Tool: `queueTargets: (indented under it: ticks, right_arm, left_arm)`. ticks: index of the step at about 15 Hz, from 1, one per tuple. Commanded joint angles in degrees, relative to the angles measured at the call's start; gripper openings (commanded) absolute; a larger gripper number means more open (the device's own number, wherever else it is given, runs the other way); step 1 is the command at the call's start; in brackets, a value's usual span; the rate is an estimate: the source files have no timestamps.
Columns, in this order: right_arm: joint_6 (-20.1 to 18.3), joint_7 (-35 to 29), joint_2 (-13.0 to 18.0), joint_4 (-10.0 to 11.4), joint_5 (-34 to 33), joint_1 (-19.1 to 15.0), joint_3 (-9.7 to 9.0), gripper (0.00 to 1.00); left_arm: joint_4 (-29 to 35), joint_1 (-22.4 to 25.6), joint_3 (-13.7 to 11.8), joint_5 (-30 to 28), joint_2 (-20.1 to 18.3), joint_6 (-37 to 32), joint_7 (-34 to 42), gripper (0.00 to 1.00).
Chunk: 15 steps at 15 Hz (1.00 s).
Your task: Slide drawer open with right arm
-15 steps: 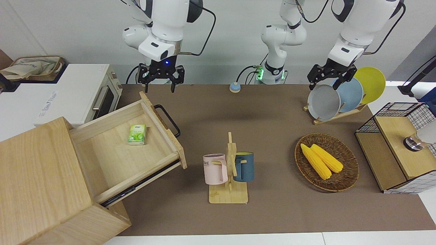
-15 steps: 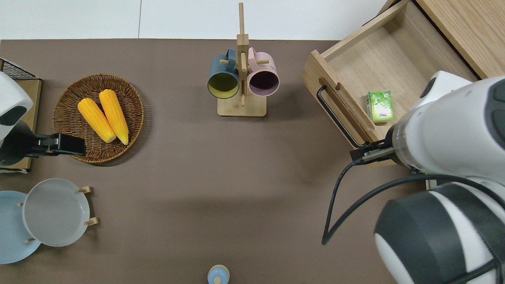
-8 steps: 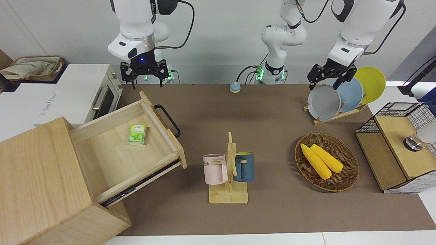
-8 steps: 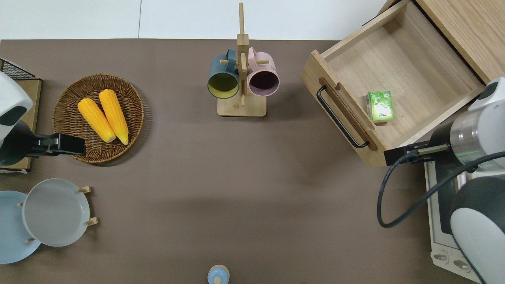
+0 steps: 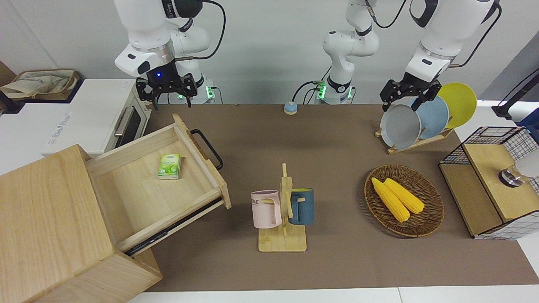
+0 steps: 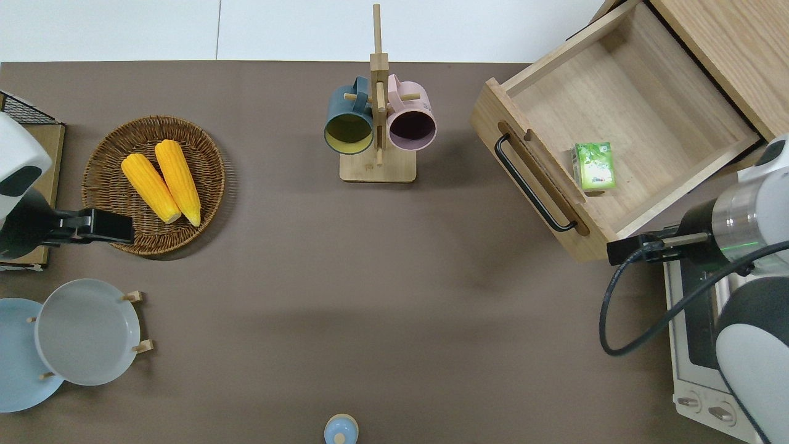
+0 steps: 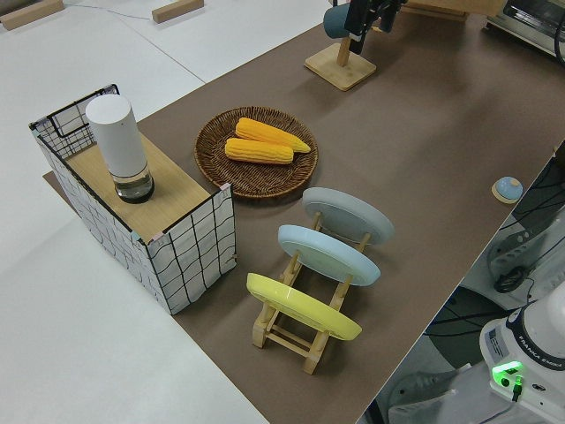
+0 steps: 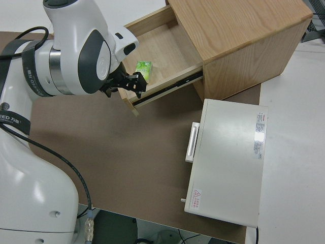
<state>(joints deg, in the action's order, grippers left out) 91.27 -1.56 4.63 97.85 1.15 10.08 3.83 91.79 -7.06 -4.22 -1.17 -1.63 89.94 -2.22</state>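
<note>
Right claw [image 5: 166,89] open, empty, fingers spread, up in the air over the gap between the drawer's corner and the white toaster oven [image 5: 101,118]; blue wrist light on. It touches nothing, clear of the black loop handle [image 5: 207,148]. Left claw [image 5: 407,93] parked.

Drawer [image 5: 162,185] pulled well out of the big pale-wood box [image 5: 50,227] at the right arm's end of the tabletop [image 5: 337,261], at the edge farther from the robots. Shallow, smooth light wood, metal slide rail visible on its side. Small green packet [image 5: 169,166] lies flat inside, near the front panel.

Mid tabletop near the farther edge: wooden mug tree [image 5: 284,214] with a pink mug [image 5: 266,209] and a dark blue mug [image 5: 302,206]. Toward the left arm's end: round woven wicker basket [image 5: 427,225] holding two yellow corn cobs [image 5: 396,198]; wooden rack with grey, blue and yellow plates [image 5: 421,118]; wire-mesh cabinet [image 5: 488,185] at the edge.
</note>
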Motion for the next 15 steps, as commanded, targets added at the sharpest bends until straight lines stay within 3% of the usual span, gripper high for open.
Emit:
queueTargets:
  ticks: [1, 6, 11, 15]
  right_arm:
    - [1.36, 0.50, 1.52, 0.33, 0.78, 0.03, -0.40, 0.990]
    - [1.62, 0.59, 1.26, -0.46, -5.71, 0.82, -0.32, 0.990]
    - [1.71, 1.03, 0.82, -1.34, -6.25, 0.91, 1.18, 0.990]
    - [1.63, 0.85, 0.82, -1.43, -6.25, 0.91, 1.18, 0.990]
  left_arm:
    - [-0.12, -0.15, -0.17, 0.64, -0.48, -0.82, -0.06, 1.00]
    - [-0.12, -0.15, -0.17, 0.73, -0.48, -0.74, -0.06, 1.00]
    - [-0.12, -0.15, -0.17, 0.73, -0.48, -0.82, -0.06, 1.00]
    - [-0.21, -0.15, -0.17, 0.73, -0.48, -0.82, -0.06, 1.00]
